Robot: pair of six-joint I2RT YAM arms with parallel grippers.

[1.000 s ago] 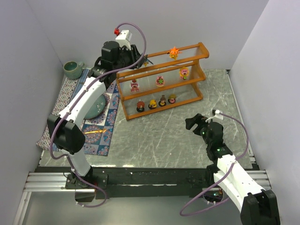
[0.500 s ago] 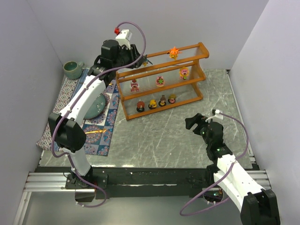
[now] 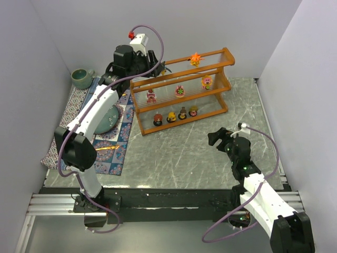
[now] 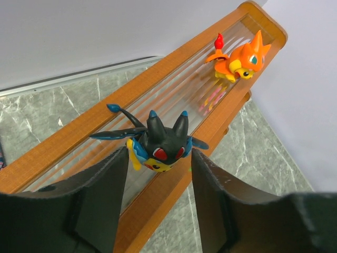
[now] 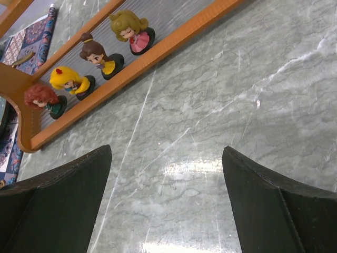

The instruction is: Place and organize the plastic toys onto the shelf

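Observation:
A black and blue toy (image 4: 160, 142) rests on the top tier of the shelf (image 3: 184, 122) at its left end. My left gripper (image 4: 159, 153) is open, one finger on each side of the toy and a thin gap at the right finger. An orange toy (image 4: 239, 58) stands further along that tier (image 4: 58, 142). Three toys (image 3: 180, 90) sit on the middle tier and several (image 5: 100, 52) on the bottom one. My right gripper (image 5: 166, 150) hangs open and empty over the marble floor, in front of the shelf's right end (image 3: 215, 138).
A green cup (image 3: 82, 78) stands at the back left. A patterned mat (image 3: 113, 142) lies left of the shelf with a green dish (image 3: 108, 118) on it. Walls close in on the left, right and back.
The left arm has shifted very slightly at the shelf's top tier. The right arm and the toys on the shelf have not moved.

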